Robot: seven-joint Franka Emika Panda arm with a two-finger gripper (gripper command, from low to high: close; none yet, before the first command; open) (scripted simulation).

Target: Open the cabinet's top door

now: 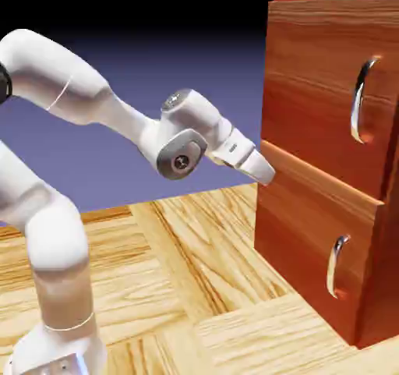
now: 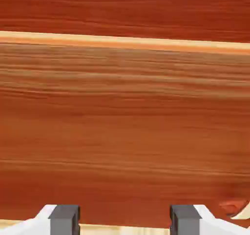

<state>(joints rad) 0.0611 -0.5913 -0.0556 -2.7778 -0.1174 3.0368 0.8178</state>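
The reddish-brown cabinet [image 1: 312, 233] stands at the exterior view's right. Its top door [image 1: 319, 77] is the taller upper panel and carries a long curved silver handle [image 1: 359, 100]. Below it is the shorter panel [image 1: 300, 249] with a smaller handle [image 1: 337, 266]. My gripper [image 1: 265, 174] points at the face of the lower panel, below the seam between the two panels and well left of both handles. In the hand view, wood grain [image 2: 125, 121] fills the picture. The gripper [image 2: 124, 222] is open, its fingertips [image 2: 64, 219] wide apart with nothing between them.
The lower panel's top edge juts out as a narrow ledge [image 1: 327, 175] beneath the top door. A pale band [image 2: 125, 40] crosses the hand view near its top. The table [image 1: 195, 288] is light parquet wood.
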